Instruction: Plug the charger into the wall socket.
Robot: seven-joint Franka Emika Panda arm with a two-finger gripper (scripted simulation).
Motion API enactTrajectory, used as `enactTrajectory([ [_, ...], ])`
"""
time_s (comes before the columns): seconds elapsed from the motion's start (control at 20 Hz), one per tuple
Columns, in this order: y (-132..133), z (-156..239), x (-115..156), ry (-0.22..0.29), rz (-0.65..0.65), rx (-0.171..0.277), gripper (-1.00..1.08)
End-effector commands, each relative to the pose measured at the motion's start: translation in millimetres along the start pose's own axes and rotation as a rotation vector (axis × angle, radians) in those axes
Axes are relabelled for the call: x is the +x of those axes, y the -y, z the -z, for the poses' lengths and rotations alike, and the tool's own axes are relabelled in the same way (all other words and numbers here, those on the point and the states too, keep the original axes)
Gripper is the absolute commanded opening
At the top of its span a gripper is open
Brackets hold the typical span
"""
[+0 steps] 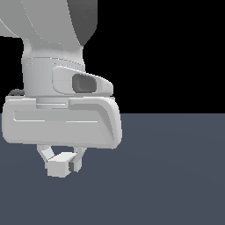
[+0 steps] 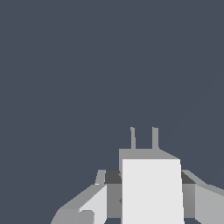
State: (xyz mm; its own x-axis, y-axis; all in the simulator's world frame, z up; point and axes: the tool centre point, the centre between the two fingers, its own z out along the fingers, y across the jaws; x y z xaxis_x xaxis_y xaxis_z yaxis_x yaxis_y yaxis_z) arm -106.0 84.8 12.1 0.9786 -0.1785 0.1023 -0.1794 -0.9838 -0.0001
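Note:
The charger [image 1: 58, 167] is a small off-white block held between the fingers of my gripper [image 1: 61, 162], which is shut on it, lifted above the dark floor on the exterior view's left. In the wrist view the charger [image 2: 151, 188] fills the space between the two fingers [image 2: 94, 203], and its two thin prongs [image 2: 144, 138] stick out ahead over bare floor. The wall socket is out of view in both frames.
The arm's large white hand and wrist [image 1: 61, 123] fill the exterior view's left. A flat dark blue-grey floor [image 1: 176, 176] spreads across the exterior view's right and beneath the gripper.

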Motion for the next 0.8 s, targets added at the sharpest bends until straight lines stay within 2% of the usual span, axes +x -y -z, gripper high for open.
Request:
enactTrajectory([
  [0.0, -0.2, -0.3, 0.2, 0.000, 0.000, 0.000, -1.00],
  [0.4, -0.2, 5.9, 7.9, 0.000, -0.004, 0.000, -1.00],
  [0.75, -1.1, 27.8, 37.4, 0.000, -0.021, -0.002, -1.00],
])
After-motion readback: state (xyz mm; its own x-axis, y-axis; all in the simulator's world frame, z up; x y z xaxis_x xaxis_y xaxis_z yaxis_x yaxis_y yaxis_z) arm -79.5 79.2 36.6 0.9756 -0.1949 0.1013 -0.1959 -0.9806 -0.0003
